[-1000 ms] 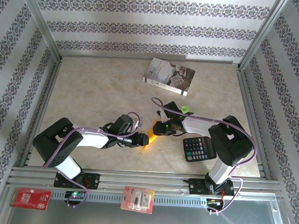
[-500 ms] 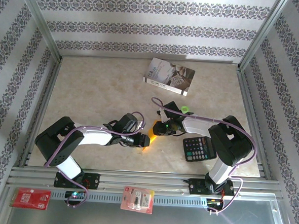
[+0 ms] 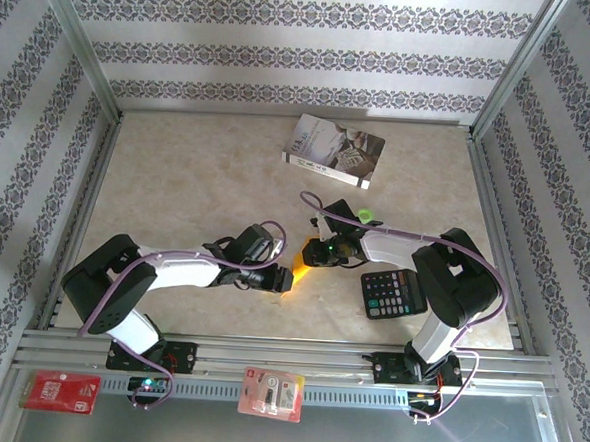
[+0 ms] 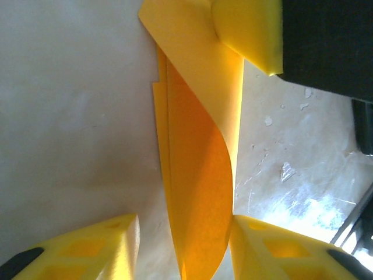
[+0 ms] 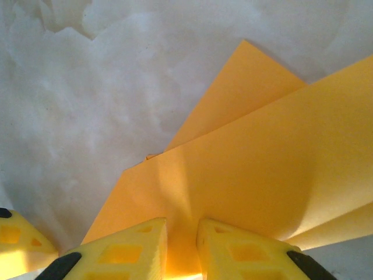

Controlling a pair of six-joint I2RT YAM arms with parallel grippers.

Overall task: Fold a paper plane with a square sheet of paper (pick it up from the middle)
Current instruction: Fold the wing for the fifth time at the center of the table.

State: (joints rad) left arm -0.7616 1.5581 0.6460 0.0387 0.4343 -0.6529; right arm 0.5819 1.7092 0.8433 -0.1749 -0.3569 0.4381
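- Top view: the folded paper (image 3: pixel 293 278) is lying mid-table (image 3: pixel 178 174), between the left gripper (image 3: pixel 275 277) and the right gripper (image 3: pixel 311 253).
- Left wrist view: the left gripper (image 4: pixel 183 239) is standing partly open around the folded paper (image 4: pixel 198 146), not clamping it.
- Right wrist view: the right gripper (image 5: pixel 182 236) is resting slightly open on the folded paper (image 5: pixel 262 146).

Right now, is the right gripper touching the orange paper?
Touching. The right wrist view shows the right gripper slightly open, its fingertips down on top of the orange paper.

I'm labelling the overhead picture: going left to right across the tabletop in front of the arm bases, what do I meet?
Left end effector → partly folded orange paper → black calculator.
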